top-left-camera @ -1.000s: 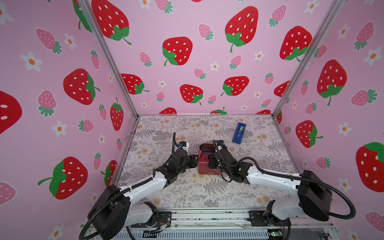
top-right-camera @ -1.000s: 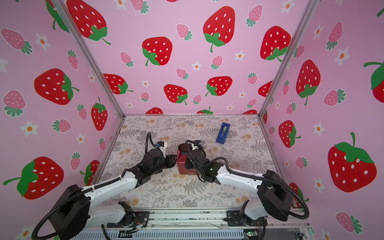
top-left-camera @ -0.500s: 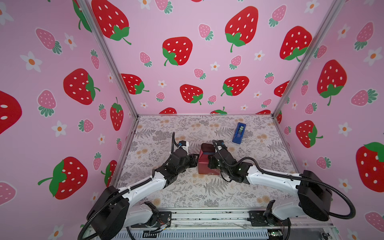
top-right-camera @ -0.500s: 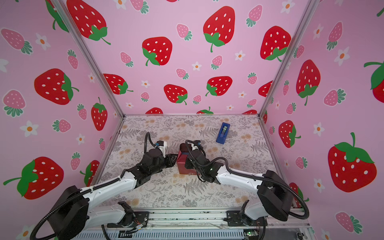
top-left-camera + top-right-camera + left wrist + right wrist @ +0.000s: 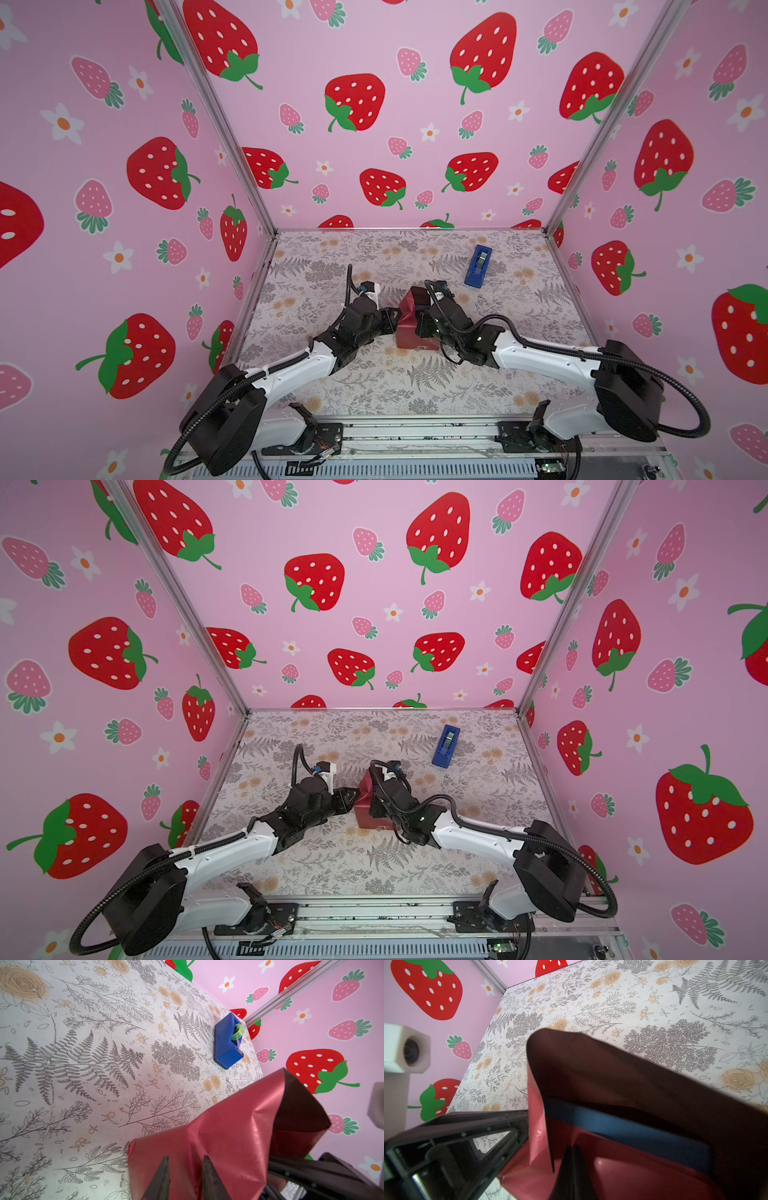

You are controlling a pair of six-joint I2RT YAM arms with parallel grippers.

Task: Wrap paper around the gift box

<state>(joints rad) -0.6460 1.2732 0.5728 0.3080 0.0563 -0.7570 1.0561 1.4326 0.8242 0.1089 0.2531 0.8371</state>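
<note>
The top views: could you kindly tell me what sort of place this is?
Probably a staged robot test booth: strawberry-print wall panels on aluminium posts, a floral-print tabletop, and two robot arms mounted on a front rail.

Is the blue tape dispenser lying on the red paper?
No, in a top view the tape dispenser sits on the bare table, clearly apart from the paper.

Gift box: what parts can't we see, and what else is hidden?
- Gift box: right wrist view shows only a blue strip; the paper covers the rest. Both top views: paper hides it.
- Left hand: left wrist view's edge cuts its fingers; touching the paper or not, unclear.
- Tape dispenser: tape end too small in top views.
</note>
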